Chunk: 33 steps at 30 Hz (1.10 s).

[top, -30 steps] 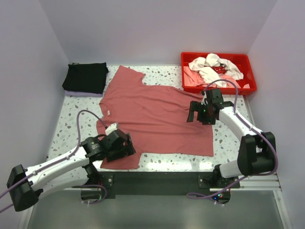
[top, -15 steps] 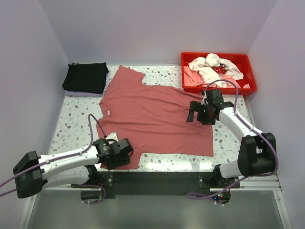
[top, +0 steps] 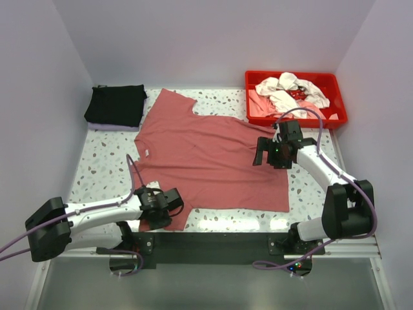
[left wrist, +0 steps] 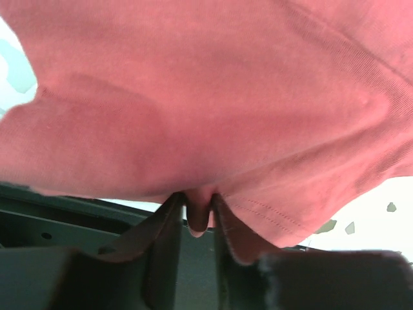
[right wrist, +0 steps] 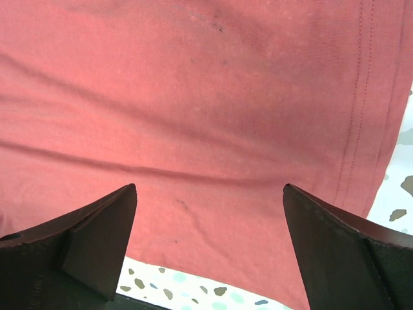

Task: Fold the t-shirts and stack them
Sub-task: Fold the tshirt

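A dusty brick-red t-shirt lies spread flat on the speckled table. My left gripper is low at the shirt's near left corner, by the table's front edge. In the left wrist view a small fold of the red cloth is pinched between its nearly closed fingers, my left gripper still closing on it. My right gripper hovers over the shirt's right side, wide open, with only flat cloth under my right gripper. A folded black t-shirt sits at the back left.
A bright-red plastic tray at the back right holds crumpled white and pale pink shirts. The black shirt rests on a lilac layer. The dark mounting rail runs along the near edge. Walls close in on three sides.
The left gripper has dropped toward the front edge at the shirt's near left corner and nearly closed from wide open onto a fold of cloth. The right arm has not moved.
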Each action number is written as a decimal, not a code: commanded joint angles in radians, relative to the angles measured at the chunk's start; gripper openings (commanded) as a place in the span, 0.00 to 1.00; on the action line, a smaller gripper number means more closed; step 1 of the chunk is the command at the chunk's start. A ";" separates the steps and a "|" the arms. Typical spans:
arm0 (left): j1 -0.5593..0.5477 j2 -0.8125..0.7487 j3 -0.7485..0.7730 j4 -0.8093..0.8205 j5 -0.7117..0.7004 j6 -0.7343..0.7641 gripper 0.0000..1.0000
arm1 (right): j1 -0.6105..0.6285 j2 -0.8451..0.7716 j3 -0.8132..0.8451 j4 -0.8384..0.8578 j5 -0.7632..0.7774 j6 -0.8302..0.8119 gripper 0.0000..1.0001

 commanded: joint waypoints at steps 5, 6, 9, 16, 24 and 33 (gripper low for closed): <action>-0.005 0.035 -0.034 0.084 -0.044 -0.015 0.04 | 0.001 -0.101 -0.040 -0.031 0.058 0.046 0.99; -0.005 0.030 -0.026 0.084 -0.044 -0.008 0.00 | 0.003 -0.143 -0.057 -0.049 0.073 0.073 0.99; -0.005 0.015 -0.014 0.081 -0.041 0.008 0.00 | 0.003 -0.221 -0.106 -0.133 0.168 0.156 0.99; -0.005 -0.023 0.021 0.086 -0.024 0.094 0.00 | 0.001 -0.503 -0.258 -0.305 0.162 0.329 0.99; -0.005 -0.051 0.027 0.083 -0.005 0.129 0.00 | 0.001 -0.684 -0.398 -0.331 0.210 0.581 0.99; -0.005 -0.112 0.060 -0.006 -0.056 0.109 0.00 | -0.001 -0.663 -0.516 -0.250 0.231 0.644 0.96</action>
